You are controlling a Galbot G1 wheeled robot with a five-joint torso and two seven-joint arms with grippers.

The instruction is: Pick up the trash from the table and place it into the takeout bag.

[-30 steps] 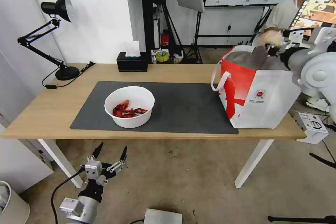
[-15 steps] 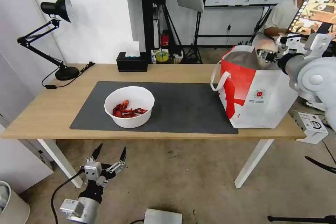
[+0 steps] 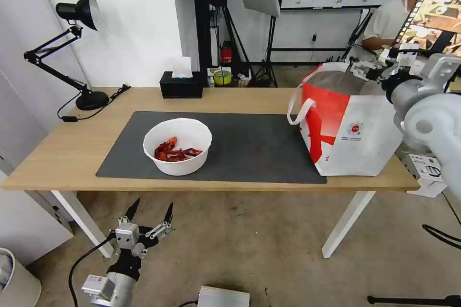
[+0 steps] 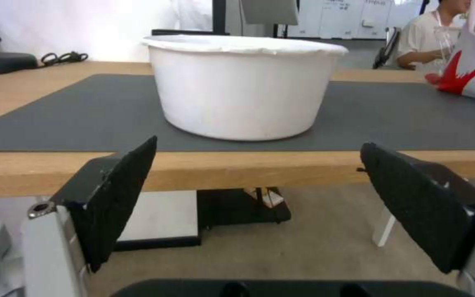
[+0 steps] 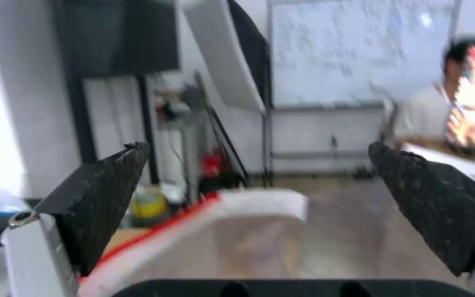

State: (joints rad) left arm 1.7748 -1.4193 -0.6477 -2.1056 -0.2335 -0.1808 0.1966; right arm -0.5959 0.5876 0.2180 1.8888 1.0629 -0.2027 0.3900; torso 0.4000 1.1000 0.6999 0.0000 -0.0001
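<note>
Table [image 3: 72, 148]: long light-wood top on white legs, running across the middle of the head view, with a dark grey mat [image 3: 249, 146] covering its centre.
Bowl [image 3: 177, 146]: white and round, sitting on the left part of the mat, just left of the frame's centre; red crayfish shells [image 3: 175, 152] lie in the bottom of it. From the left wrist view the bowl's white wall [image 4: 243, 95] stands close behind the table's front edge.
Takeout bag [image 3: 353, 129]: boxy, white and red, upright at the right end of the table, partly on the mat's right edge; its mouth is open, silver lining showing, a white loop handle [image 3: 300, 108] hanging on its left side.
Left gripper [image 3: 150, 212]: low in the lower left of the head view, below the table's edge and in front of the bowl, fingers spread wide, holding nothing.
Right gripper [image 3: 367, 68]: upper right of the head view, above the bag's open top; its wrist view shows both black pads [image 5: 111, 194] wide apart with nothing between them, the bag's red-trimmed rim [image 5: 204, 218] below.
Tissue box [image 3: 181, 84]: black, at the table's back edge.
Desk lamp [image 3: 72, 48]: black, upper left, standing on the table's far left corner.
</note>
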